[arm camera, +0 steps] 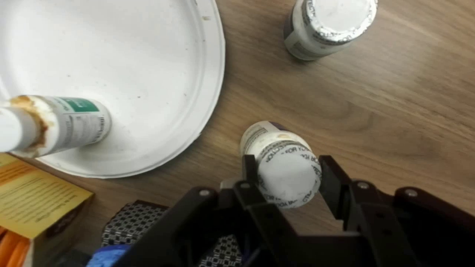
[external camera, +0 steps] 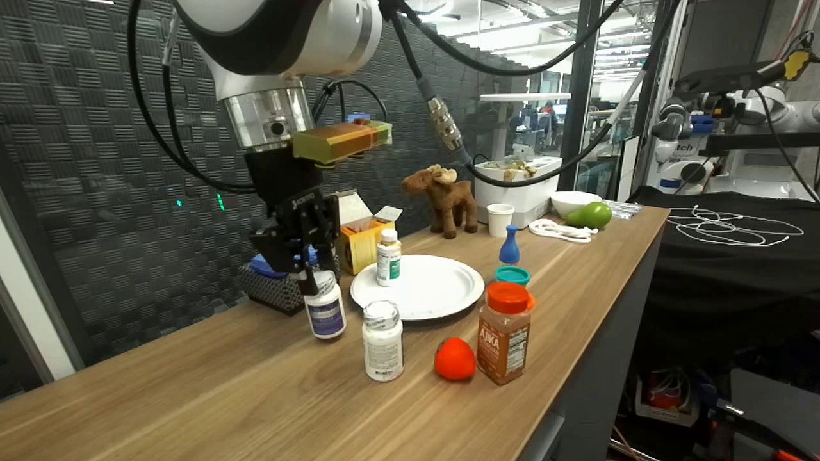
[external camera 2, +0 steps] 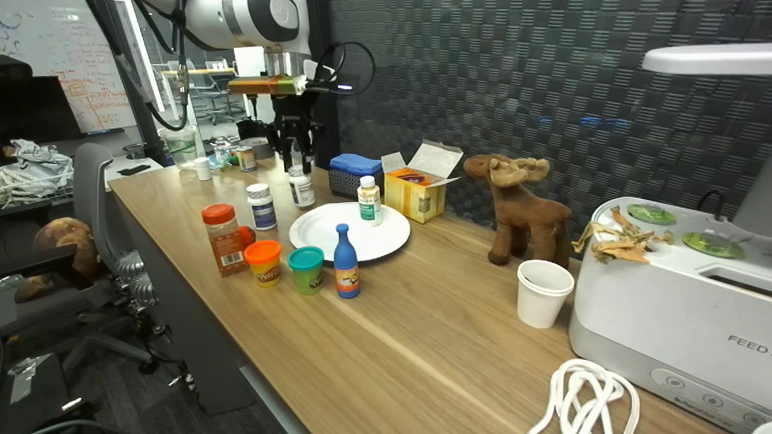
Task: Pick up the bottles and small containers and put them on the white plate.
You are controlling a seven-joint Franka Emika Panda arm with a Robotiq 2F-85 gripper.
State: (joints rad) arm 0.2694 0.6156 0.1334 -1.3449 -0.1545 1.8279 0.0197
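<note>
Wall (external camera 2: 494,90): dark, textured | whiteboard (external camera 2: 90,54): red writing | chair (external camera 2: 94,181): grey | floor (external camera 2: 139,395): dark, perhaps carpet | window (external camera: 506,29): bright

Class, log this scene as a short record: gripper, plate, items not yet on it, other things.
Gripper: fingers flank a white pill bottle at its cap; grip uncertain
White plate: holds the green-labelled bottle, upright
Not yet on it: second pill bottle, spice jar, red round object, blue bottle, teal-lidded tub, orange-lidded tub
Other things: yellow box, open; plush moose

You get washed-out brightness through the window (external camera: 493,32) and green glints on the dark wall (external camera: 77,160) in an exterior view; your wrist view shows a pale sheen on the counter (arm camera: 419,74).
</note>
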